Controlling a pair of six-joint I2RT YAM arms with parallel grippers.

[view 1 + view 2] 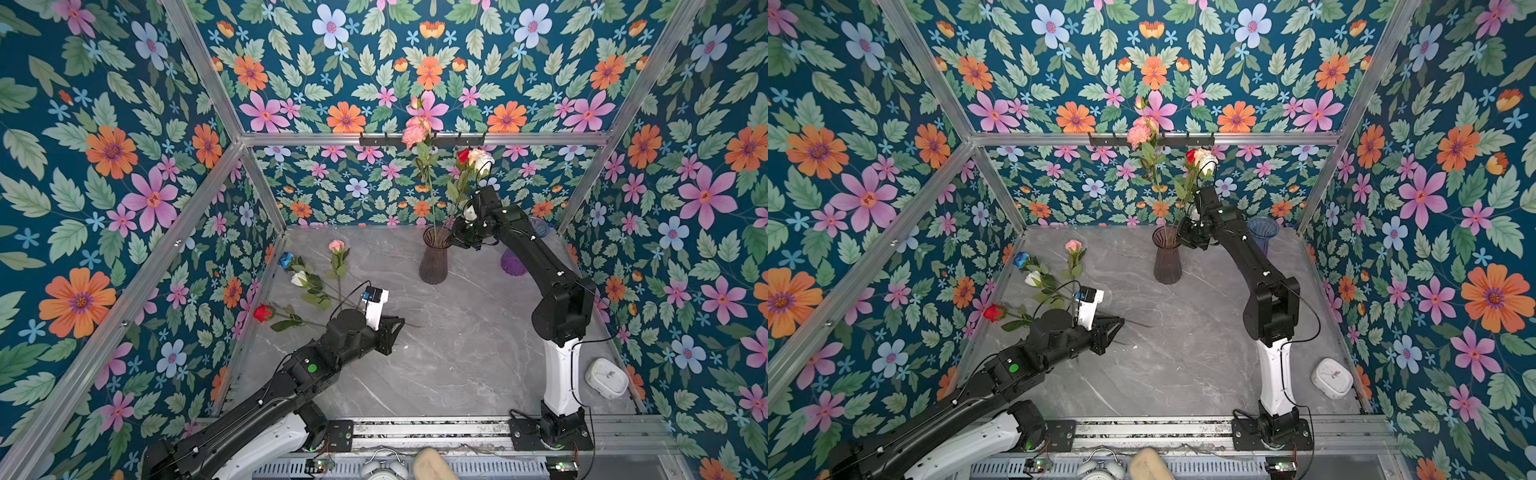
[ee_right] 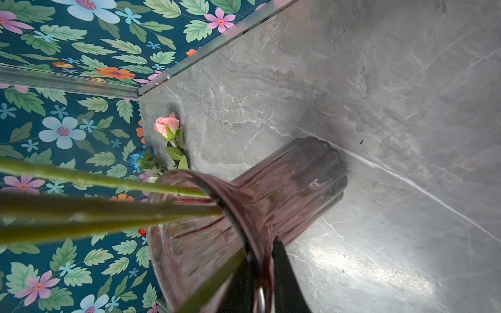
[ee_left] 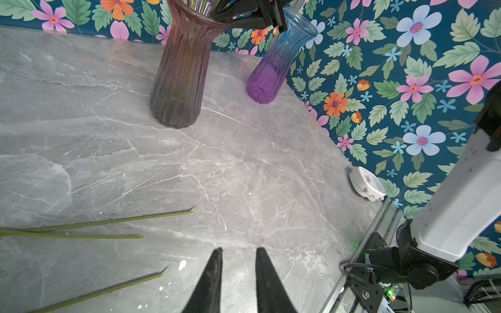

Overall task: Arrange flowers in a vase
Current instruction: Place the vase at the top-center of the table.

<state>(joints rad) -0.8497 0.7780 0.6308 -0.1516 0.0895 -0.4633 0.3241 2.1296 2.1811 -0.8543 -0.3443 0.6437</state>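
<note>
At the far middle of the worktop (image 1: 457, 353), the smoky ribbed vase (image 1: 434, 259) stands upright, and my right fingers (image 1: 457, 241) sit right against its rim on the right side. In the right wrist view 3 green stems run into its mouth, and a 4th slants past just beside 1 of my right fingers. Above the vase in both top views stand the frilly pink bloom (image 1: 413, 134) and, leaning right, a red rose (image 1: 463, 155) and a cream rose (image 1: 482, 160). The glass rim appears to lie in the narrow gap between my right fingers. I cannot tell whether they pinch that stem, the glass or nothing.

My left fingers (image 1: 395, 324) hover well above the worktop at the near left, parted by a modest gap with nothing in it. 4 more flowers lie flat to their left, heads toward the left wall: a pink rose (image 1: 336, 246), a blue rose (image 1: 286, 259), a white rose (image 1: 298, 278) and the other red rose (image 1: 262, 312). Their stem ends lie below and to the left of my left fingers, not between them.
</note>
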